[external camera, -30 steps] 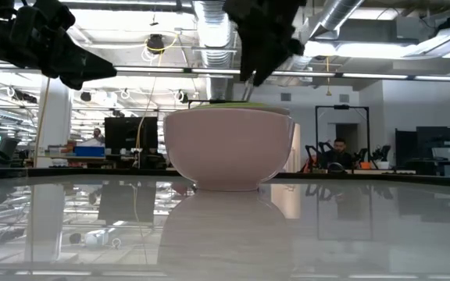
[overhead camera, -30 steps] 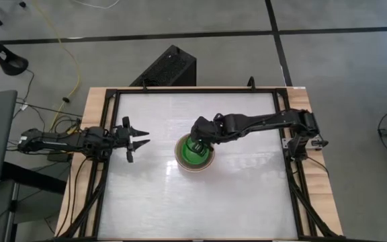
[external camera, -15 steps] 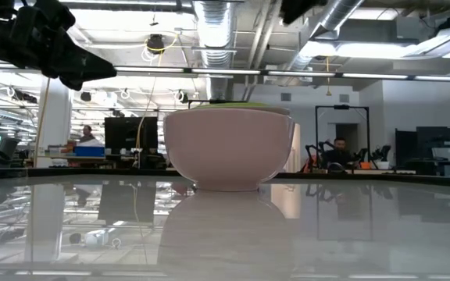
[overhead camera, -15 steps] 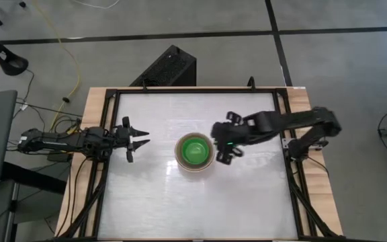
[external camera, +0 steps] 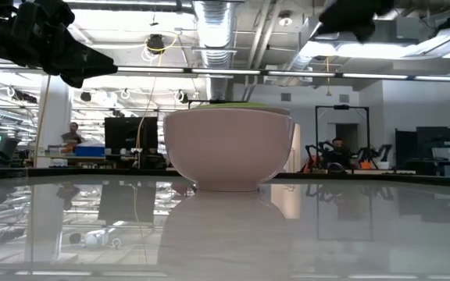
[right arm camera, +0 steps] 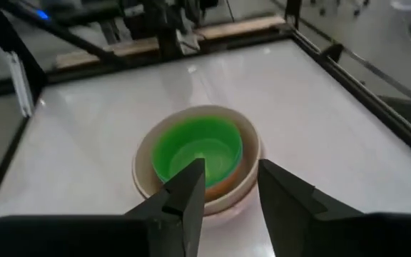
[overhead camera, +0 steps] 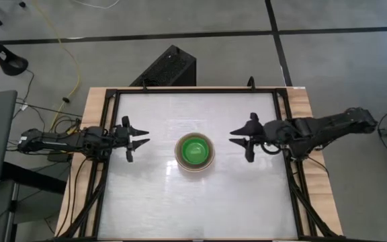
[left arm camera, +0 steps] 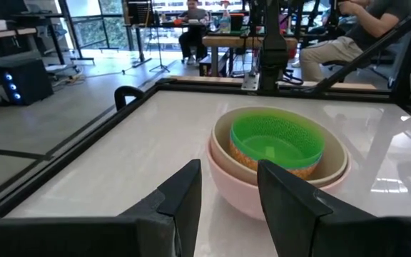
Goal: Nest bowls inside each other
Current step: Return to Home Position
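Observation:
The bowls stand nested in one stack at the table's middle. A bright green bowl (overhead camera: 194,151) sits innermost, inside a grey-beige bowl (left arm camera: 334,161). That one sits inside a pink bowl (external camera: 226,152), whose base rests on the table. My left gripper (overhead camera: 142,138) hangs open left of the stack, pointing level at it with nothing between its fingers. My right gripper (overhead camera: 239,142) hangs open right of the stack, well clear of it and above the table, also with nothing between its fingers. Both wrist views look past open fingers at the stack (right arm camera: 195,153).
The white tabletop (overhead camera: 247,202) lies inside a black frame with wooden strips along the left and right edges. A black box (overhead camera: 166,67) stands on the floor beyond the far edge. People sit and walk in the room behind the table.
My right gripper has drawn back from just over the green bowl toward the table's right edge. It has risen a little and tipped from pointing down to nearly level. The stack of bowls has stayed where it was.

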Action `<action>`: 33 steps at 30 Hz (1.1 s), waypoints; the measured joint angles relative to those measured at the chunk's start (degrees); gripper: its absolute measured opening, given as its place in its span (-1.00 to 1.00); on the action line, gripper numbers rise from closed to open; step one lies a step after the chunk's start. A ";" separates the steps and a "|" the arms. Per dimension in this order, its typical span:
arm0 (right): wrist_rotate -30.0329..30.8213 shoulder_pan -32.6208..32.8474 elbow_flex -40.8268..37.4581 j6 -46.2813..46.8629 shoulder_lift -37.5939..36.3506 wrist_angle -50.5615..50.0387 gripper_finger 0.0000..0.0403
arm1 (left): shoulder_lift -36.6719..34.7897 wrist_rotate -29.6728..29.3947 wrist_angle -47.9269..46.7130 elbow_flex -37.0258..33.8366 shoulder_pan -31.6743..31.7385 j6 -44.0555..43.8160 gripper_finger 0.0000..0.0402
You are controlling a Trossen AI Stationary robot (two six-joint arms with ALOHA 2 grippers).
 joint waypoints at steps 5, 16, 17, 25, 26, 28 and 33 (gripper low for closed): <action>-2.03 -1.44 -16.53 -1.16 -8.72 17.57 -0.35 | 0.00 -0.67 -0.02 0.00 0.00 -0.06 -0.36; -5.56 -6.89 -36.67 1.49 -16.91 33.38 -0.65 | 0.02 -1.05 -0.17 0.00 0.00 -0.44 -0.36; -5.58 -7.18 -37.64 1.96 -17.35 33.48 -0.68 | 0.02 -1.05 -0.19 0.00 0.00 -0.45 -0.36; -5.60 -7.61 -46.24 2.21 -20.05 43.29 -0.93 | 0.02 -1.05 -0.24 0.00 0.00 -0.83 -0.36; -5.60 -7.63 -47.16 2.21 -20.44 43.53 -0.95 | 0.02 -1.06 -0.24 0.00 0.00 -0.87 -0.36; -5.59 -7.63 -49.04 2.21 -21.54 44.82 -0.97 | 0.02 -1.05 -0.42 0.00 0.00 -1.00 -0.36; -5.68 -7.54 -49.78 1.47 -23.84 43.13 -0.95 | 0.03 -1.07 -1.04 0.00 0.00 -1.77 -0.36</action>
